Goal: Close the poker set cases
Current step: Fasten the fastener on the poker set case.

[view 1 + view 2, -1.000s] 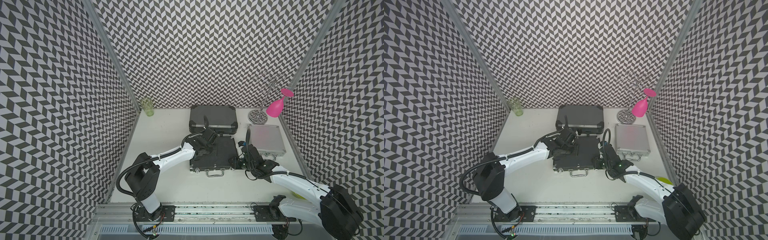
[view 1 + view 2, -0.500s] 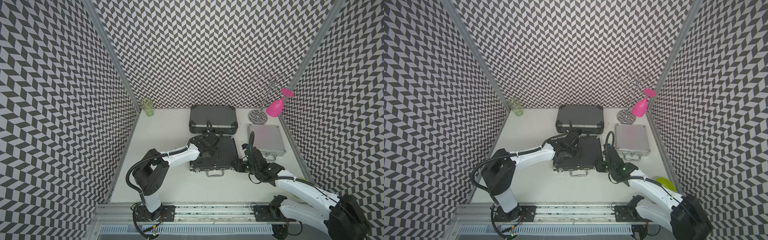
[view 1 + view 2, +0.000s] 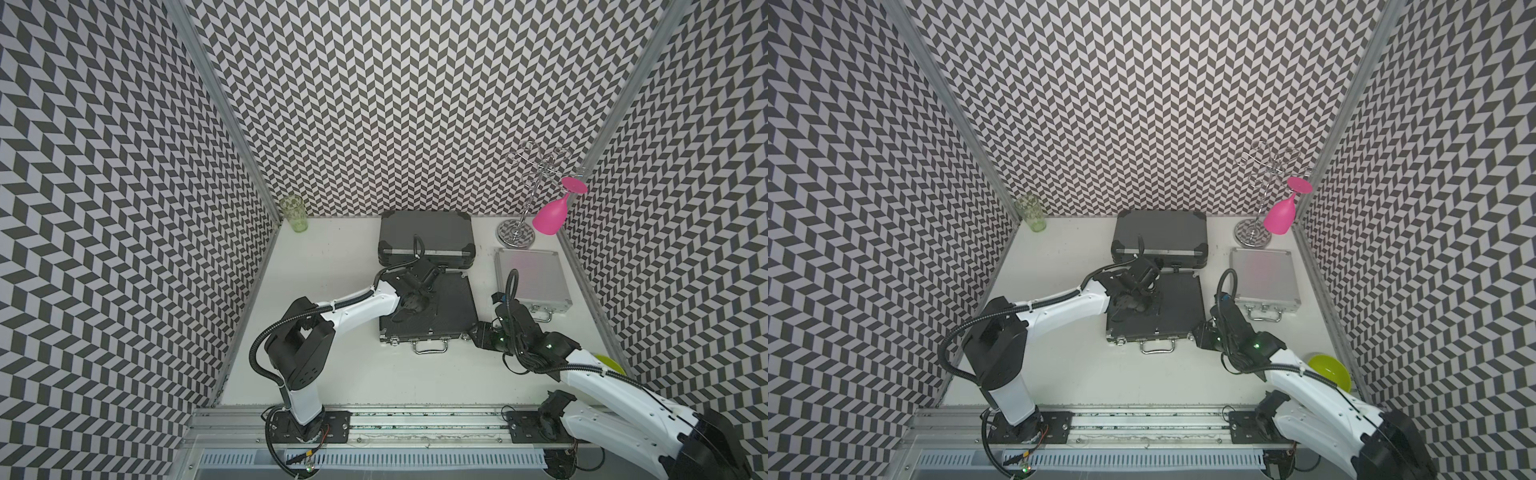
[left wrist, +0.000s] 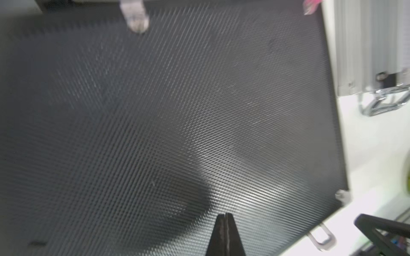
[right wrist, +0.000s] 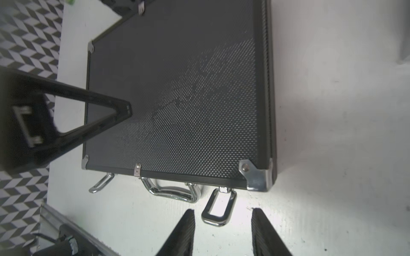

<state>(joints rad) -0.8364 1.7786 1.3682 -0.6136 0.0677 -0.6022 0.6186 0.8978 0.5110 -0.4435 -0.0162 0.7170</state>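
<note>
As right arm draws back toward front rail, right gripper, half spread, faces loose chrome latch loop of flat textured black poker case mid-table; lid down, probably only latching left. Further in, left gripper, pressed together, tip at lid, its arm outstretched. Behind: ribbed dark grey case, silver aluminium case, both shut.

Flat textured black case, thick ribbed dark grey case, smaller silver aluminium case: all three lids are down.
In both top views the black one lies flat at frame centre, with its chrome handle toward the bottom edge and a latch loop flipped outward. The grey one sits just above it. The silver one lies to the right, slightly rotated, handle also toward the bottom.
</note>
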